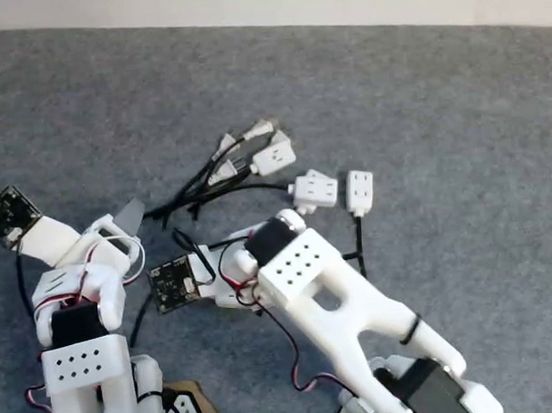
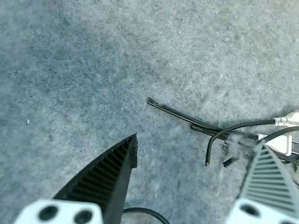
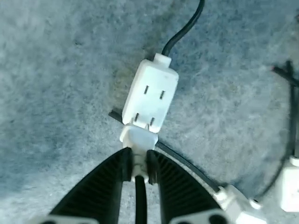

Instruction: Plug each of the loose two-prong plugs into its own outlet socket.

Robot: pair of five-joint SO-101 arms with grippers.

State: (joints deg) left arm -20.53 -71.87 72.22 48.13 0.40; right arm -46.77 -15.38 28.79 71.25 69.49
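Close in, the right arm's jaws pinch narrow on a small white two-prong plug (image 3: 138, 137). Its prongs point straight away into the nearer slot pair of a white rectangular plastic outlet block (image 3: 152, 95) (depth unclear). The block lies on the grey felt tabletop (image 3: 56, 70), its long axis roughly in line with the jaws. The left arm's jaws gape wide, empty, off left.
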